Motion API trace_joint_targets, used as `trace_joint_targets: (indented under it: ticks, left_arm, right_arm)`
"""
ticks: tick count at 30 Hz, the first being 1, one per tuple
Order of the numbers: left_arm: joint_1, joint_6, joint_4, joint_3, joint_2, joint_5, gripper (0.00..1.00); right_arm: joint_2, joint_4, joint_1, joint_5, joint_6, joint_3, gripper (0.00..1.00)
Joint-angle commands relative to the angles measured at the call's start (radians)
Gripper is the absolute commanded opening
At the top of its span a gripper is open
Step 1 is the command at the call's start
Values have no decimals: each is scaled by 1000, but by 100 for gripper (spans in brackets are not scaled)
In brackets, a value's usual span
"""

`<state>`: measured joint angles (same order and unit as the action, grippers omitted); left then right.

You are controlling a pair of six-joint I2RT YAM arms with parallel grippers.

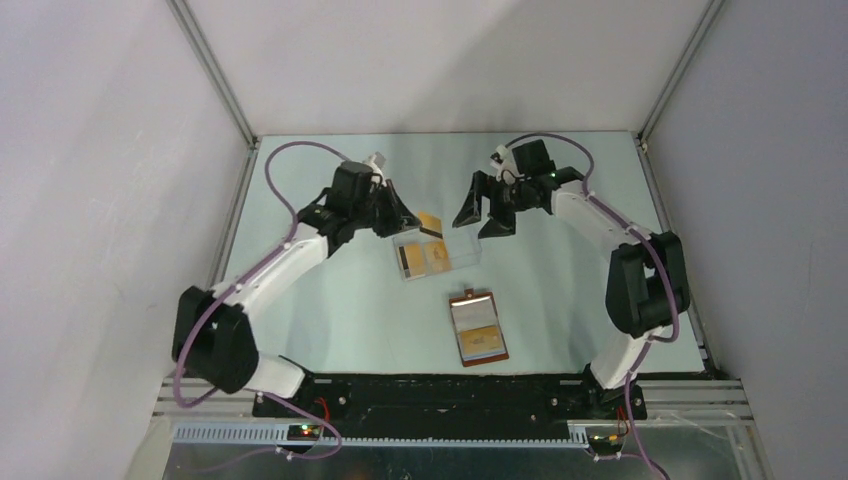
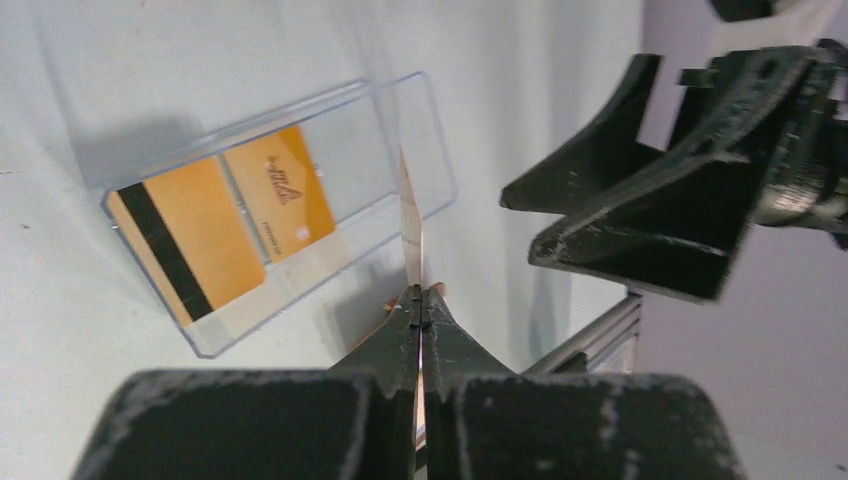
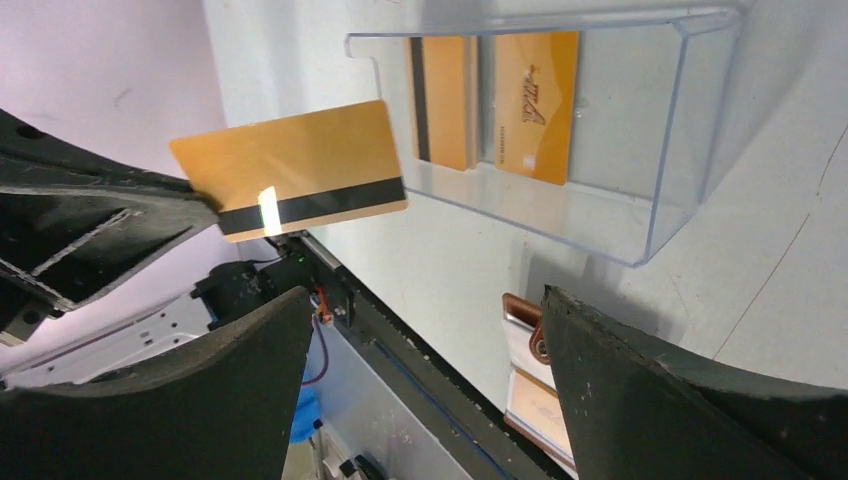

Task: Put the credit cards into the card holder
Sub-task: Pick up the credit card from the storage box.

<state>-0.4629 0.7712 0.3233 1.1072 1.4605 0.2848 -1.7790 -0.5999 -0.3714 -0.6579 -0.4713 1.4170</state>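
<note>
2 arms reach over the table (image 1: 560,190) toward its middle. The left gripper (image 1: 405,215) is pressed together, pinching 1 card (image 3: 290,170) by a short end in the air above the box (image 1: 467,248). The right gripper (image 1: 482,222) is spread wide just beside that card and touches nothing. The clear box holds 2 more cards (image 1: 425,258), lying flat side by side. The holder (image 1: 478,328) lies open nearer the bases, well apart from both grippers.

We see these risks:
- The pinch is narrow, so a bump from the right fingers could pivot the card or knock it loose.
- If this is a handover, letting go before the right gripper closes would drop the card back into the box.
- Later, the loose holder may slide when a card is pushed into its pocket.
</note>
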Motion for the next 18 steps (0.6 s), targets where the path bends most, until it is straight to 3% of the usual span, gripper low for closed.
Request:
trace_joint_targets:
  ticks: [1,8,13,18]
  left_arm:
    - [5,34,-32,4,-133,69,0]
    - [1,108,-111,-54,-291,146,0]
    - [-10,234,-303,-141,-368,224,0]
    - [-36,270,-354,-152,-396,227,0]
  right_arm:
    - [127,65,30,-109,-16,-22,90]
    - [288,289,103,-361,-158,-181,96]
    - [366,445,107,-445,-250,-235,96]
    - [380,639,77,-470,-397,-269,95]
